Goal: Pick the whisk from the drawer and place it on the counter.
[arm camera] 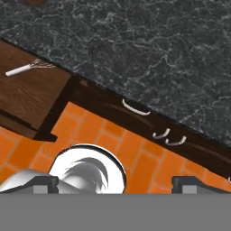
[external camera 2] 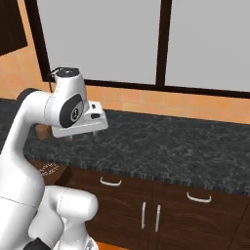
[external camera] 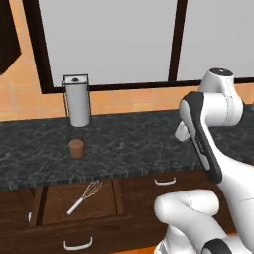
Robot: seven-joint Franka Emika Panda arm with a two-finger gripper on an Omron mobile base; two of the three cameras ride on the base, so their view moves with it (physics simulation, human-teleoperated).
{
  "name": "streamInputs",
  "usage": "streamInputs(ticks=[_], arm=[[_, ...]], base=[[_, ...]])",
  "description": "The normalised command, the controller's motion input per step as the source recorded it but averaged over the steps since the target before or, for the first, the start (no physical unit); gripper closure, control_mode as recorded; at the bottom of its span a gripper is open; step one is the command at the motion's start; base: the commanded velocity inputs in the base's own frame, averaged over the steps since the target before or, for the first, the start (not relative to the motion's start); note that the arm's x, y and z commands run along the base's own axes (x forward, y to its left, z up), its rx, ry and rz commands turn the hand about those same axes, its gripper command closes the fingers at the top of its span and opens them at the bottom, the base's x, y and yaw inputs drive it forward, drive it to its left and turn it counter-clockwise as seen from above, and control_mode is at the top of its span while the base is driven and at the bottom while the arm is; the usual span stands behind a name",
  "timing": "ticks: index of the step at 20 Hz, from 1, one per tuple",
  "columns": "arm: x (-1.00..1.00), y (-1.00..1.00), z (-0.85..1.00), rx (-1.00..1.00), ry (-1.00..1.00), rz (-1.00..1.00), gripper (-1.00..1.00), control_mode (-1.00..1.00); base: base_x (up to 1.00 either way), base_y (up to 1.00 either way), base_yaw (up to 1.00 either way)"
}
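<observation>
The whisk [external camera: 85, 197] lies flat on the wood bottom of the pulled-out drawer [external camera: 59, 211], white handle toward the front left, wire head toward the counter. In the hand view the whisk [arm camera: 28, 67] sits at the upper left inside the drawer [arm camera: 31, 97]. The dark speckled counter [external camera: 129, 144] runs above the cabinets and also spans the counter [arm camera: 158, 49] at the top of the hand view. My gripper [arm camera: 116, 184] hangs high over the counter's front edge, to the right of the drawer and well apart from the whisk. It is open, with nothing between its fingertips [arm camera: 45, 182].
A brown cork-like cylinder [external camera: 76, 148] and a paper towel roll in a wire holder [external camera: 78, 101] stand on the counter behind the drawer. Neighbouring drawers and cabinet doors with white handles [arm camera: 135, 108] stay closed. Orange tiled floor [arm camera: 135, 153] lies below.
</observation>
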Motion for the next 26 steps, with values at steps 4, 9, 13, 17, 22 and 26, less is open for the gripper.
streamInputs(ticks=[4,9,13,17,22,26], arm=[[0.00,0.00,0.00,0.00,0.00,0.00,-1.00,1.00],[-0.45,0.30,0.00,-0.04,0.00,0.24,-1.00,-1.00],[-0.60,0.96,-0.15,-0.13,0.00,0.26,-1.00,-1.00],[-0.56,1.00,-0.55,-0.21,0.00,0.23,-1.00,-1.00],[-0.08,1.00,-0.75,-0.12,0.09,0.21,-1.00,-1.00],[0.02,1.00,-0.73,-0.06,0.09,0.25,-1.00,-1.00]], base=[[-0.43,-0.16,0.51],[-0.24,0.15,0.19],[0.00,0.00,0.00],[0.00,0.00,0.00],[0.00,0.00,0.00],[0.00,0.00,0.00]])
